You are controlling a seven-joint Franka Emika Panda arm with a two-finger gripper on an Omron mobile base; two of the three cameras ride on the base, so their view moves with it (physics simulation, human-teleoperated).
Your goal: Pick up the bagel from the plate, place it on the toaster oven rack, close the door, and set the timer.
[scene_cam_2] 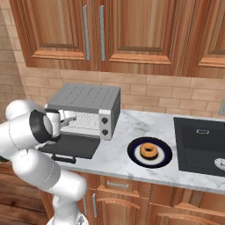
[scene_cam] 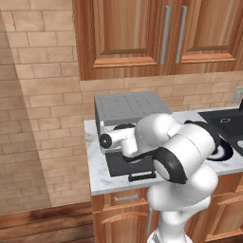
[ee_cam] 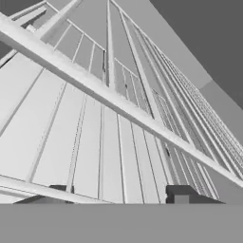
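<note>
The bagel [scene_cam_2: 149, 151], a small golden-brown ring, lies in the middle of the dark plate [scene_cam_2: 133, 152] on the marble counter, right of the toaster oven [scene_cam_2: 85, 99]. The door [scene_cam_2: 72, 147] hangs open and flat, its black handle [scene_cam_2: 61, 157] toward me. My gripper [ee_cam: 118, 194] reaches into the oven mouth just above the toaster oven rack [ee_cam: 118, 104]. Its two dark fingertips [ee_cam: 182, 194] stand apart with nothing between them. In the left base view my arm covers most of the oven front, and a sliver of the plate [scene_cam: 225, 153] peeks out behind it.
Two oven knobs [scene_cam_2: 104, 125] sit on the right of the oven face. A black inset basin [scene_cam_2: 200, 147] lies at the counter's right end. Wooden wall cabinets [scene_cam_2: 101, 30] hang above. The counter edge [scene_cam_2: 132, 173] runs just below the plate.
</note>
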